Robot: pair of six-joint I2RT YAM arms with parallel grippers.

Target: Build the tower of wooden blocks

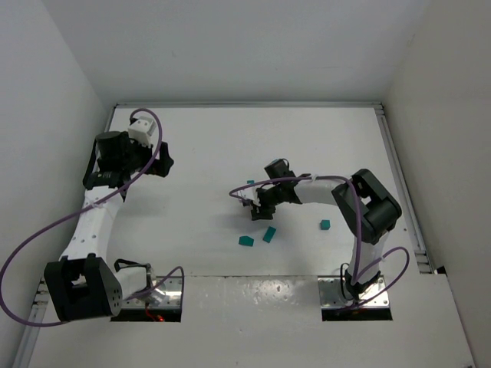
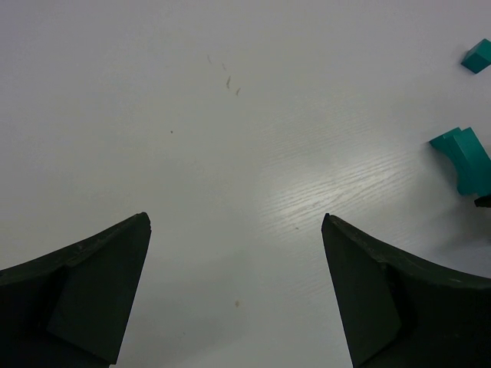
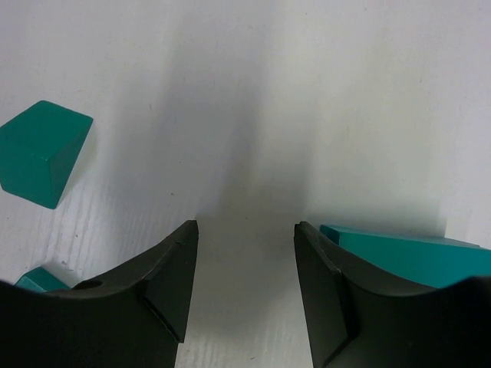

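Broadly, the white desk (image 1: 230, 146) fills the overhead view, with the left arm (image 1: 92, 222) folded toward 9 o'clock and the right arm (image 1: 360, 207) stretched in to the middle. The left tool (image 2: 235, 222) is released as wide as it goes, with only bare desk between its jaws. The right tool (image 3: 245, 226) is also released. Its jaws are partly spread over bare desk and touch nothing.

No tower stands yet, and the wood blocks lie scattered around the right tool. In the overhead view, two blocks (image 1: 245, 241) (image 1: 269, 234) sit close together at about 6 and 5 o'clock from it. A lone block (image 1: 325, 225) lies well apart between 3 and 4 o'clock, and a partly hidden block (image 1: 250, 182) at 12 o'clock. In the right wrist view, a cube-like block (image 3: 42, 153) lies at 10 o'clock of the gap. A teal bar (image 3: 406, 257) lies at 4 o'clock, just behind the right jaw.

These pieces look light, rigid and smooth-painted, so they would likely skid if nudged. My judgement is to pinch one across two flat, parallel faces at mid-height, with the jaws squared to it.
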